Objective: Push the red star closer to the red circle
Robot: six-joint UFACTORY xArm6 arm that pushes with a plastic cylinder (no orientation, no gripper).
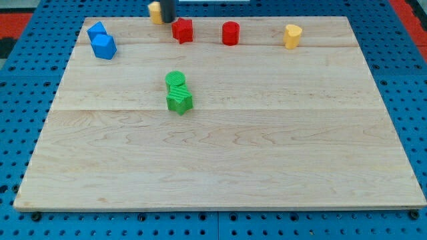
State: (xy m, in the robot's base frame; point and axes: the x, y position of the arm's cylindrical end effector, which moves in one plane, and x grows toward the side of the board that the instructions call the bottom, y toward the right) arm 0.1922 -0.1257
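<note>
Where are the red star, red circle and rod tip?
red star [182,30], camera view, top face centre.
red circle [230,33], camera view, middle of its front side.
my tip [168,21], camera view, rod's very end, just up-left of the star.

An unobstructed gap is seen between red star [182,30] and red circle [230,33]; the star's left is crowded by my tip [167,20] and a yellow block [155,12].

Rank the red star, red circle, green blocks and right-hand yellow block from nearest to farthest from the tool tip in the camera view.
Measured from my tip at the view's top:
1. red star, just to its right.
2. red circle, further right.
3. green blocks, below, mid-board.
4. yellow block, far right.
</note>
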